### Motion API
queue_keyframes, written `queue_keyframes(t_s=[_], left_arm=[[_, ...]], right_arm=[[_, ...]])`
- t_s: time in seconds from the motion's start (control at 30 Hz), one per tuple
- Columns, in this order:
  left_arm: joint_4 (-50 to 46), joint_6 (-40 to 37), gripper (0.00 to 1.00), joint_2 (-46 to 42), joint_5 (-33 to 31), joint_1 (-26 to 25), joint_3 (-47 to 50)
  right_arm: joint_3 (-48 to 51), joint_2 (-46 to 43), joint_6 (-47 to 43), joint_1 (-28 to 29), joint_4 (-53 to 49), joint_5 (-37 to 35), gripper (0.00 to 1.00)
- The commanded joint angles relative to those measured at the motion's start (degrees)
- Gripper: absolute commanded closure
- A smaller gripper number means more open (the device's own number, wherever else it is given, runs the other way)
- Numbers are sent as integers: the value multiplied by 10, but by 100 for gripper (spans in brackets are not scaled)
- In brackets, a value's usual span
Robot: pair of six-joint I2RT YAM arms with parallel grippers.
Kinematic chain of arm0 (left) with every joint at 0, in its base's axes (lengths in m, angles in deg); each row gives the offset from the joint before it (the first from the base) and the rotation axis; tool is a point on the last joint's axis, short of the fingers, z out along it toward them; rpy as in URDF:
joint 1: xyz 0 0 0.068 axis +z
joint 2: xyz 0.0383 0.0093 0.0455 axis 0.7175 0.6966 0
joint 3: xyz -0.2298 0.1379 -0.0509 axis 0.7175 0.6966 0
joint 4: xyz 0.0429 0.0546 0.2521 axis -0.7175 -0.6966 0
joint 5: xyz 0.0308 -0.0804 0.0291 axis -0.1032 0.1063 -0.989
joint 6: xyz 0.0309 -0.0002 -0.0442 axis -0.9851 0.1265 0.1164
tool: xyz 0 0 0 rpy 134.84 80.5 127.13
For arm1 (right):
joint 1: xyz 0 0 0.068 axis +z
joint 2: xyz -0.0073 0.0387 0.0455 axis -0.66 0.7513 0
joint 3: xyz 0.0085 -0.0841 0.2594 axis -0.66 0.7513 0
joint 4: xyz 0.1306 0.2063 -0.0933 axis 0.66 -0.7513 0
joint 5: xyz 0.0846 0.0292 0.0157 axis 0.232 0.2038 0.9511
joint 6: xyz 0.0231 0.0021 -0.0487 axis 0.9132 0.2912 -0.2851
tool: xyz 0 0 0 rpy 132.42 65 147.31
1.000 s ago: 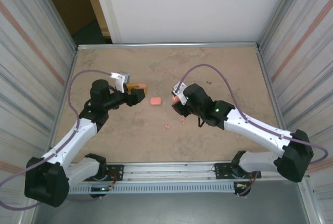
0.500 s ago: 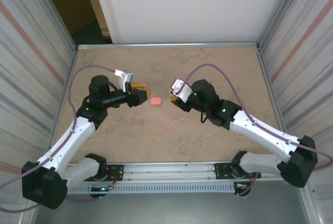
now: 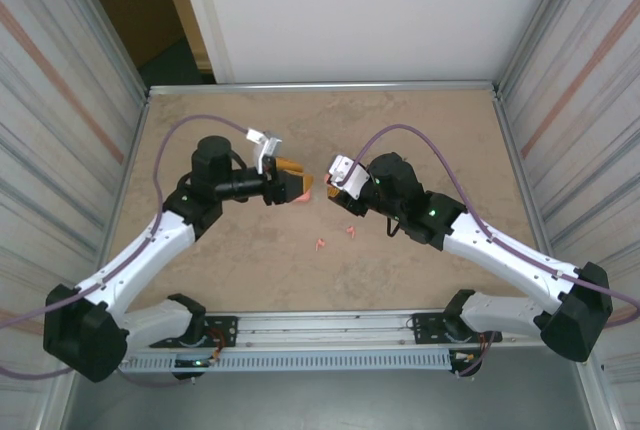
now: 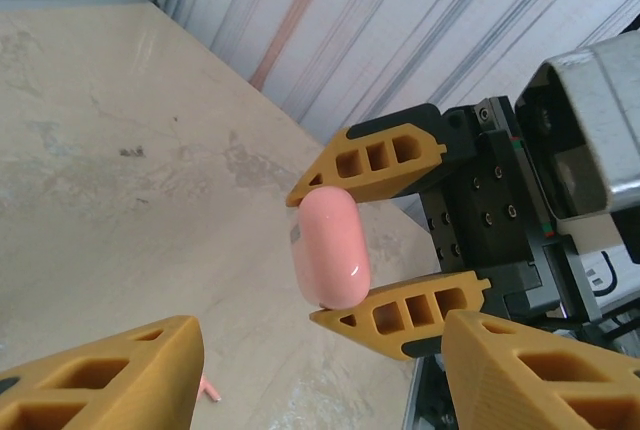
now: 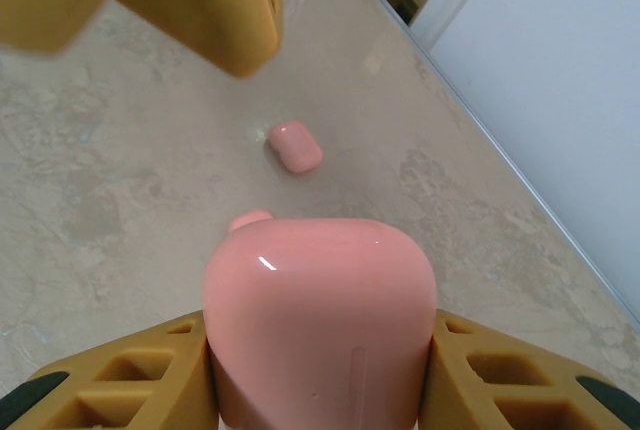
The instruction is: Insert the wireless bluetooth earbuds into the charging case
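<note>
Working above the tan worktop (image 3: 420,140), which is lying well below the charging case (image 4: 330,250) and carrying everything else. Reaching toward that case from opposite sides with the left arm (image 3: 150,240) and the right arm (image 3: 500,250), wrists nearly meeting at it.

Clamping the case across two opposite sides with the right fingers (image 4: 385,155), closed on it and holding it clear of the worktop with one rounded end sticking out free. Keeping the left fingers (image 4: 110,370) spread apart and empty, near the case and pointing at it, not touching it.

Leaving a second case (image 5: 295,146) lying on the worktop beyond and below the held one, well apart from it. Leaving the earbuds (image 3: 320,243) loose on the worktop too, two tiny pink pieces on the arm-base side of the case, none inside it.

Judging the lid to be shut, so probably heading for opening it before any earbud goes in. Doing that well likely means:
- bringing the left fingers squarely onto the free end, catching at the lid seam and not the body;
- keeping the right grip firm and low, away from the lid;
- moving slowly, the glossy shell probably being prone to slipping or twisting out.
</note>
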Motion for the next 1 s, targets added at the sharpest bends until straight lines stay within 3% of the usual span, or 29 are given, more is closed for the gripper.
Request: queue_keyframes(t_s=[0.0,0.3,0.97], left_arm=[[10,4,35,18,11,-22,-33],[-7,-10,36,68,-2,-54,-65],[-26,-22,46,126,-6,-71,-90]], right_arm=[[1,-6,-14,1,16,-1,59],[4,-3,-14,2,20,-3,59],[3,-7,-16,8,25,-9,59]])
